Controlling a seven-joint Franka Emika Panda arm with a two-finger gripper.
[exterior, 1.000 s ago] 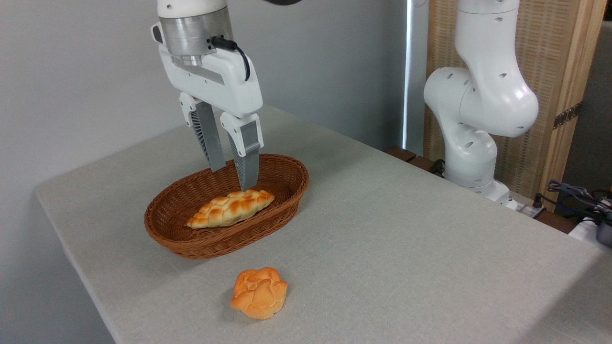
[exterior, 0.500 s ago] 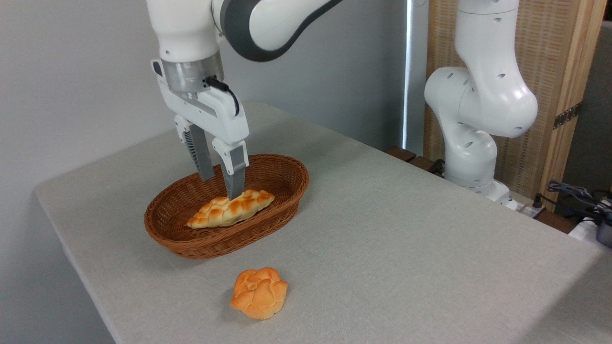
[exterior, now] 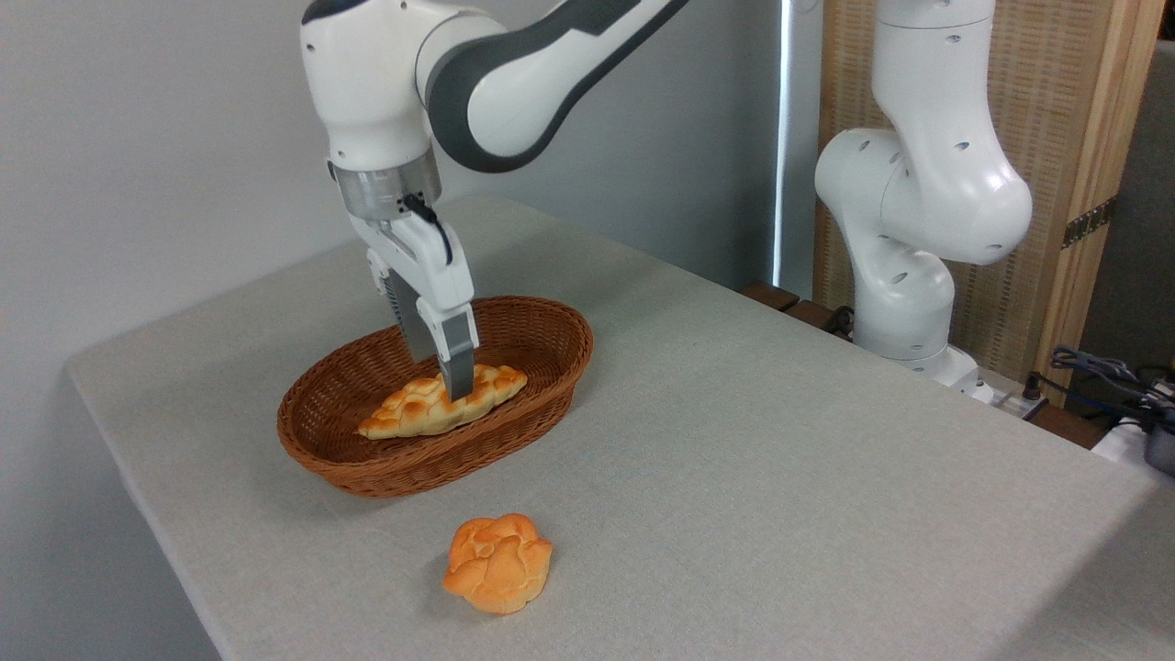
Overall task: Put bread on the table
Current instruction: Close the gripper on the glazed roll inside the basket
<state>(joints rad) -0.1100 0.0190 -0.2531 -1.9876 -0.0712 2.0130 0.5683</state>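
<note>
Lower now than half a second ago: gripper [exterior: 441, 372] down inside the basket [exterior: 542, 363], fingers turned so that the near one hides part of the far one, where before both stood side by side above the loaf. Near finger [exterior: 456, 363] crossing the front of the bread [exterior: 413, 415], tip at the loaf's upper right part; far finger a broad grey plate behind. Fingers spread, not pressed shut on the loaf. Bread itself unmoved, lying lengthwise in the basket, left point low toward the near wall, right point toward the middle. Wrist and forearm [exterior: 514, 83] swung in from the upper right, more of the grey-and-white link in view than before.

Nearest the camera, a round orange bun [exterior: 498, 562] alone on the table [exterior: 780, 459], well in front of the basket and apart from it, same spot as earlier. Table draped in light grey cloth, rounded corner at the left, bare across its right half.

Farther back, the arm's white base [exterior: 909, 275] at the table's far right edge. Behind it a woven panel in a wooden frame [exterior: 1083, 184], plain grey wall to the left, a tangle of cables [exterior: 1102, 372] at the far right.
</note>
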